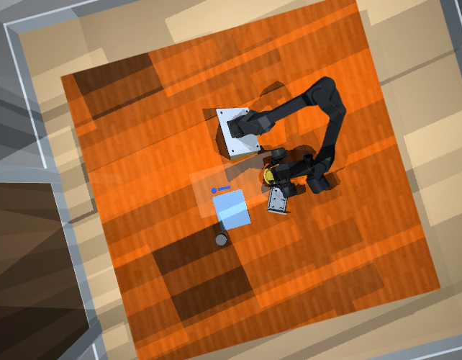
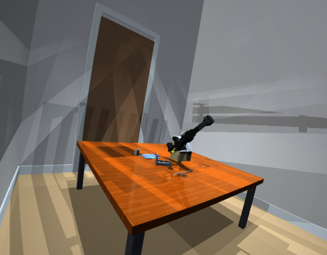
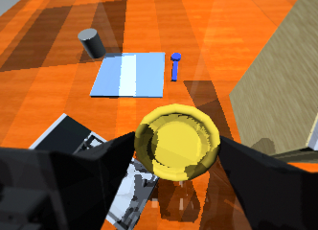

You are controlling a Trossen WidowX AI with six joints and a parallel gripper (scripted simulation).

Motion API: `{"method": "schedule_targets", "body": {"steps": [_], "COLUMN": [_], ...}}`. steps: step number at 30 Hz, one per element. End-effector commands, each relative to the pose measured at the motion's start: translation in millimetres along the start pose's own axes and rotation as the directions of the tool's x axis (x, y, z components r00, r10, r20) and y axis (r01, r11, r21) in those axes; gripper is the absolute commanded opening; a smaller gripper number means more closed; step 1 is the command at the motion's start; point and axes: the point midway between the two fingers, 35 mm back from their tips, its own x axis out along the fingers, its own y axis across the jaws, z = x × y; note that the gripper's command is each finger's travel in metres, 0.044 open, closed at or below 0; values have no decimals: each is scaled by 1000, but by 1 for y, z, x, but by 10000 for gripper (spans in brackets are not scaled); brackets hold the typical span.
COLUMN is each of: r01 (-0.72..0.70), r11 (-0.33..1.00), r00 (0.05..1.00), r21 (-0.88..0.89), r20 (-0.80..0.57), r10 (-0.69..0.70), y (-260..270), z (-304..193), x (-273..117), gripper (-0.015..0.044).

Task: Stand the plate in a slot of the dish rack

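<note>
The gripper (image 3: 176, 150) is clamped on the yellow plate (image 3: 176, 140), its two dark fingers pressing the rim from the left and right sides in the wrist view. The plate sits squarely between them, its concave face turned toward the wrist camera, held in the air above the table.

The orange wooden table (image 2: 185, 192) carries everything else. The black arm (image 1: 332, 116) rises from its pale mounting block (image 1: 239, 133), arches out and folds back down, so that the gripper (image 1: 275, 180) hangs close to the block. From the top, the plate (image 1: 268, 175) shows as a small yellow sliver at the gripper's edge, just beside the near end of the dish rack (image 1: 278, 199).

In the wrist view the dish rack (image 3: 91, 153) lies on the table below and to the left of the plate, partly hidden by the left finger. The plate is not between its rails.

Beyond the rack lies a light blue mat (image 3: 129, 74). A grey cylinder (image 3: 92, 43) stands at its far left corner, and a small blue utensil (image 3: 175, 66) lies just beside its right edge.
</note>
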Motion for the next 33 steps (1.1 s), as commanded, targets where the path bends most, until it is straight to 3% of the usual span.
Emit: {"method": "schedule_targets", "body": {"steps": [1,17,33], "r01": [-28,-215,-406], "r11": [999,944,791], "r00": [997,918,744], "r21": [-39,-249,-458], "r20": [76,279,337], "r10": [31,283,577], "y": [-1,5,6], "z": [0,-13,-38], "x": [10,25,24], "gripper": [0,0,0]}}
